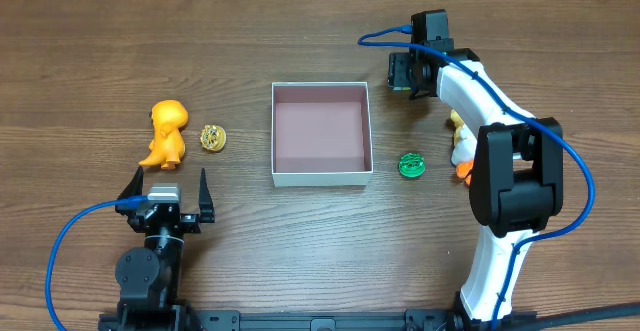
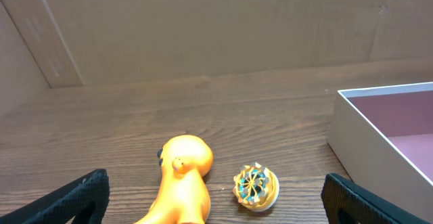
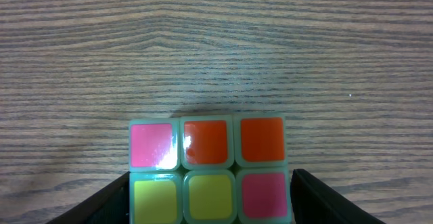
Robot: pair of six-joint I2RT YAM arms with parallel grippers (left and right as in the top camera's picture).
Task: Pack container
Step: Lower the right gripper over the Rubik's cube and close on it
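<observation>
1. The container [image 1: 321, 133] sits in the middle of the tabletop [image 1: 300, 241], between the two arms, flat on its base with its mouth up.
2. It is square, so we find no long axis. Its walls run parallel to the edges of the overhead view.
3. The right arm rises from the near edge, reaches away past the container's right side and bends left at the wrist. Its end effector [image 1: 405, 71] points down just beyond the container's far right corner.
4. Its fingers [image 3: 108, 207] stand part-open, tight against opposite sides of a cube [image 3: 206, 170] on the tabletop. We cannot tell whether they grip it.
5. The left arm is folded at the near edge, its end effector [image 1: 170, 176] low and pointing away, spread wide and holding nothing.
6. A dinosaur [image 1: 166, 131] and a gold disc [image 1: 212, 137] lie just ahead of it, left of the container.
7. A green disc [image 1: 411, 164] lies near the container's near right corner.
</observation>
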